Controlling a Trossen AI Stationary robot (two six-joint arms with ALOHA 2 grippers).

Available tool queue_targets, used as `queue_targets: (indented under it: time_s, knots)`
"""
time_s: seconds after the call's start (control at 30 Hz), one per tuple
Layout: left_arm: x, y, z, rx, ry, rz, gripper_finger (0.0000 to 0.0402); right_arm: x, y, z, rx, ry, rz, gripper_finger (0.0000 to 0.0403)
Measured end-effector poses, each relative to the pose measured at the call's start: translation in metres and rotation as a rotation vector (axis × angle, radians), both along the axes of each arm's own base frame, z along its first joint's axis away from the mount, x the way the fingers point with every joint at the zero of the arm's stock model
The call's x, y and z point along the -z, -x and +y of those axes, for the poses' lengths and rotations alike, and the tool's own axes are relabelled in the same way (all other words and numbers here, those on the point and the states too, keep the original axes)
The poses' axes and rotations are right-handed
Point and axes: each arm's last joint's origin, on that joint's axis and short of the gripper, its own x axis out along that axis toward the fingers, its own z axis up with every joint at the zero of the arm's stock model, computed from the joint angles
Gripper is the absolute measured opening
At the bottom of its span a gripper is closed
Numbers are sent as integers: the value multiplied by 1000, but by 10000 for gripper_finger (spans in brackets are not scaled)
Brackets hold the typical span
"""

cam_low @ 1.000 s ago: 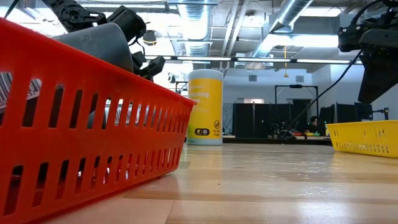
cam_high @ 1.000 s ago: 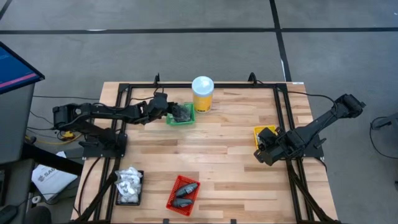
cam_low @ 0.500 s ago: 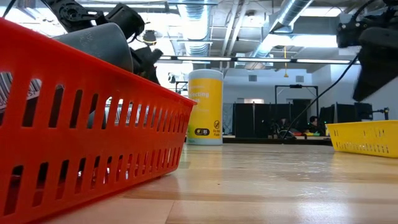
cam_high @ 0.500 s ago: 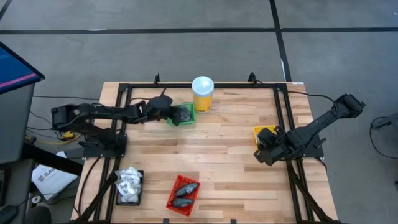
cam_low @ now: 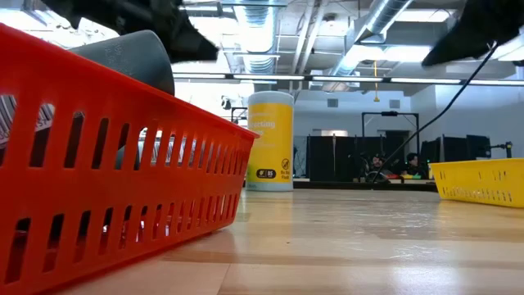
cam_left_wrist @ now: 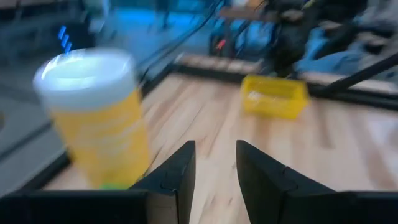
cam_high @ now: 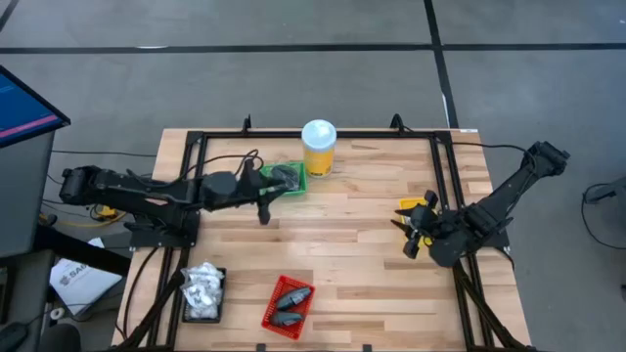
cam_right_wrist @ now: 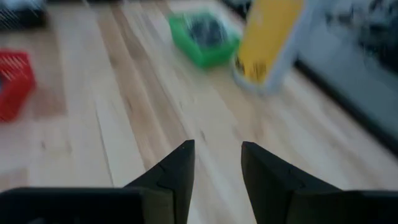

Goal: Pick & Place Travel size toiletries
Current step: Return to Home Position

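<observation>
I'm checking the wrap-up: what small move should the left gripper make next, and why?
Probably pull the left gripper back toward its base: it is open, holds nothing and sits beside the green tray, not over it. The right gripper is open and empty too.

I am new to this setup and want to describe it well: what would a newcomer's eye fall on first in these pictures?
First the red tray, filling the left half of the low view, close to the camera. Then the tall yellow jar with a white lid at the far edge of the table, beside the green tray. The left claw and right claw are open and empty above it.
</observation>
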Motion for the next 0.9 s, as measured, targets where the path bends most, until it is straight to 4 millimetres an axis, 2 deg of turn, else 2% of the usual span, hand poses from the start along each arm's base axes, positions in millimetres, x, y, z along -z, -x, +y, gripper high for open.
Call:
queue_targets:
  time_s: [0.1, 0.2, 0.33, 0.43, 0.53, 0.67, 0.77, 0.9]
  knots:
    - [1, 8, -11, 63, -65, -93, 107, -13, 2, 2, -66, 38, -79, 110]
    - [12, 16, -14, 82, -83, -154, 106, -28, -1, 4, -134, 46, -159, 100]
    - [31, 26, -12, 86, -80, -180, 107, -42, -13, 4, -235, 108, -209, 91]
    - [42, 32, -12, 84, -74, -211, 108, -46, -23, -5, -285, 119, -214, 86]
    - [51, 37, -12, 120, -71, -232, 107, -37, -33, -20, -303, 114, -219, 80]
    - [52, 44, -13, 144, -77, -265, 106, -21, -33, -44, -262, 87, -223, 74]
    - [54, 54, -13, 146, -98, -281, 107, -11, -22, -58, -214, 68, -230, 73]
    - [57, 72, -12, 144, -103, -333, 106, -8, -5, -64, -210, 60, -296, 72]
